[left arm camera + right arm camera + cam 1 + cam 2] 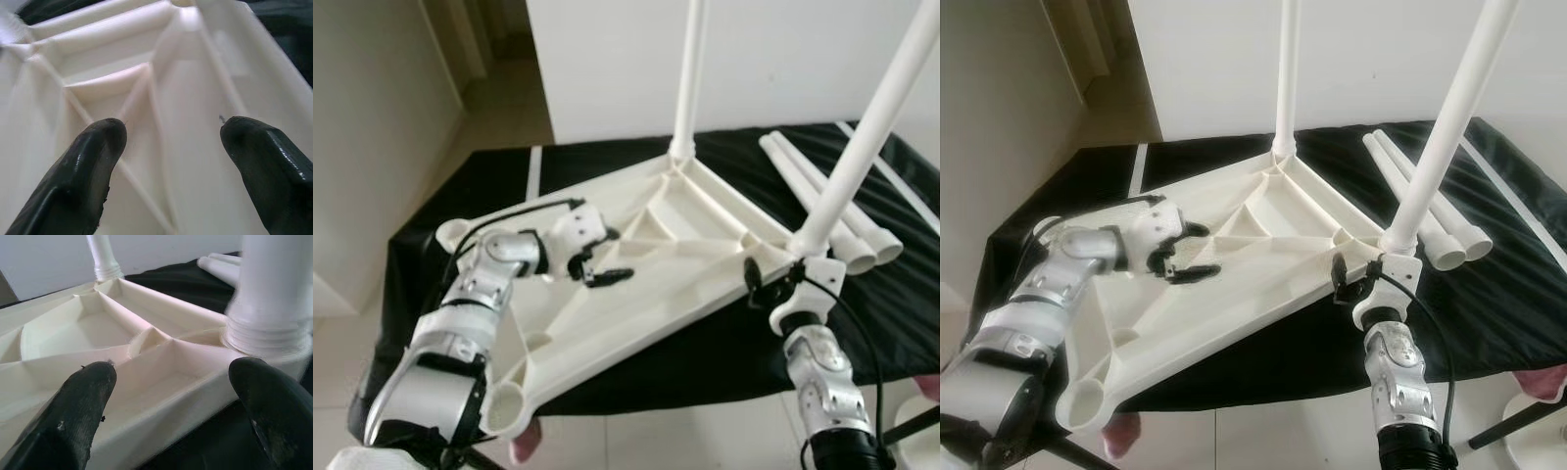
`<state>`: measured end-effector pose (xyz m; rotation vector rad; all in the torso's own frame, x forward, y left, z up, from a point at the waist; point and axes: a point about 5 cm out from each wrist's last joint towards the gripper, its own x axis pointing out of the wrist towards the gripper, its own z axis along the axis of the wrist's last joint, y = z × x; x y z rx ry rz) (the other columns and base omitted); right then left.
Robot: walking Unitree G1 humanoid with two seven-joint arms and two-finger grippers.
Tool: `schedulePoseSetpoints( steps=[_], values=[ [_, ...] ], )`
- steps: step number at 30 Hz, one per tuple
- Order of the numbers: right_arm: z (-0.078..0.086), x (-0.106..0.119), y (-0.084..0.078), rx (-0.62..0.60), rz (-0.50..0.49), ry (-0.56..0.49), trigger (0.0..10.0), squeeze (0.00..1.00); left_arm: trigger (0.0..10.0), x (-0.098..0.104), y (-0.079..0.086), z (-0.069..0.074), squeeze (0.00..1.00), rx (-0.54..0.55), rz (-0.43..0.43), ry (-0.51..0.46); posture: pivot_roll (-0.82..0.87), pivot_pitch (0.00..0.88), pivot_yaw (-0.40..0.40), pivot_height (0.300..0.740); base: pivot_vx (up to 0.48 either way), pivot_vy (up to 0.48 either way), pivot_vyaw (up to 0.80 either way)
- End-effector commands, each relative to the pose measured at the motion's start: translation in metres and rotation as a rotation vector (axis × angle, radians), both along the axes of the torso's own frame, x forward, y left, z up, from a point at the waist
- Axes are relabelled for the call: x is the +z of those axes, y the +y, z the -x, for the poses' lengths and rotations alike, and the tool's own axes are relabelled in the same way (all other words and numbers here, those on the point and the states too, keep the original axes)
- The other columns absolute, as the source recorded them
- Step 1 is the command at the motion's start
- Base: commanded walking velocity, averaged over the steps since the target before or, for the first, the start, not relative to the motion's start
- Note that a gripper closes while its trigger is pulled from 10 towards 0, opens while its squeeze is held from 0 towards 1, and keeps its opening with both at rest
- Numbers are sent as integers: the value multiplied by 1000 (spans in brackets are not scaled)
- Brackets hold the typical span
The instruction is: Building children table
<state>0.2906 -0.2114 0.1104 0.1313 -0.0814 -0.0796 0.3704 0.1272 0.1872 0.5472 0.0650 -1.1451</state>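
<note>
Left eye view: a white plastic children's tabletop (636,284) lies upside down, ribbed underside up, across the centre of the frame on a bench covered in black cloth (489,186); two white legs stand screwed into its corner sockets, one leg (690,78) at upper centre, the other leg (871,127) rising at upper right; two loose legs (822,201) lie side by side on the cloth at right, just beyond the tabletop's edge. Left gripper (597,264) hovers over the ribbed underside left of centre, fingers (93,166) apart and clamped on nothing; right gripper (1347,279) sits at the tabletop's near right edge, just beside the base of the right-hand leg, fingers (83,401) apart, holding nothing.
</note>
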Motion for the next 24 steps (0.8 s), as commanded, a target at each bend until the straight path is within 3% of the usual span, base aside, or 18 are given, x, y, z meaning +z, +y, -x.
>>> schedulePoseSetpoints(
  steps=[1, 7, 9, 15, 20, 21, 24],
  values=[
    [7, 0, -5, -47, -9, -11, 10000, 0, 10000, 7, 18, -19, 0, 350, 32, -125, 9, 0, 51, 740, 0, 0, 0],
    [19, -3, 0, -73, -10, -6, 10000, 0, 10000, 10, 31, -27, 0, 480, -16, -163, 0, 0, 56, 740, 0, 0, 0],
    [24, -8, 2, -85, -13, 9, 10000, 0, 10000, 9, 39, -29, 0, 520, -76, -191, -9, 0, 60, 740, 0, 0, 0],
    [28, -11, 0, -100, -15, 24, 10000, 0, 10000, 1, 55, -28, 0, 549, -188, -191, -16, 0, 63, 740, 0, 0, 0],
    [29, -10, -1, -109, -13, 27, 10000, 0, 10000, -1, 61, -28, 0, 566, -219, -187, -16, 0, 62, 740, 0, 0, 0],
    [29, -10, -5, -122, -7, 36, 10000, 0, 10000, -6, 74, -26, 0, 596, -282, -193, -14, 0, 57, 740, 0, 0, 0],
    [28, -11, -7, -132, -2, 44, 10000, 0, 10000, -12, 84, -24, 0, 624, -351, -207, -14, 0, 55, 740, 0, 0, 0]
  ],
)
